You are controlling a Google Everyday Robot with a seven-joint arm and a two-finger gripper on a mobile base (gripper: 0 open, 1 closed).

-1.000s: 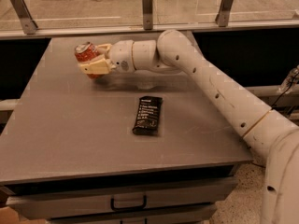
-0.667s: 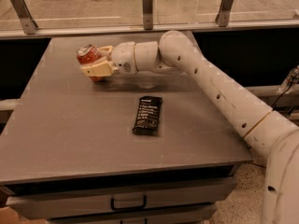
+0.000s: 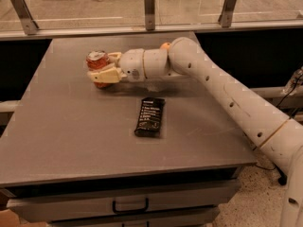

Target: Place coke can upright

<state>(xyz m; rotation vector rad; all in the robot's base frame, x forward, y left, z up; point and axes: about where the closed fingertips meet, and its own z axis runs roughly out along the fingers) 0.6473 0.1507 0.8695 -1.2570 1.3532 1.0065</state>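
The coke can is a small red-orange can with a silver top. It stands nearly upright at the far left of the grey table, its base at or just above the tabletop. My gripper reaches in from the right and is opening around the can, one cream finger across its front. The white arm stretches from the lower right across the table's back.
A black snack packet lies flat in the middle of the table. A round orange fruit peeks out behind the arm. A glass railing with metal posts runs behind the table. A drawer with a handle is below the front edge.
The gripper and can have barely moved; the can looks slightly more upright and a touch lower than a second ago.
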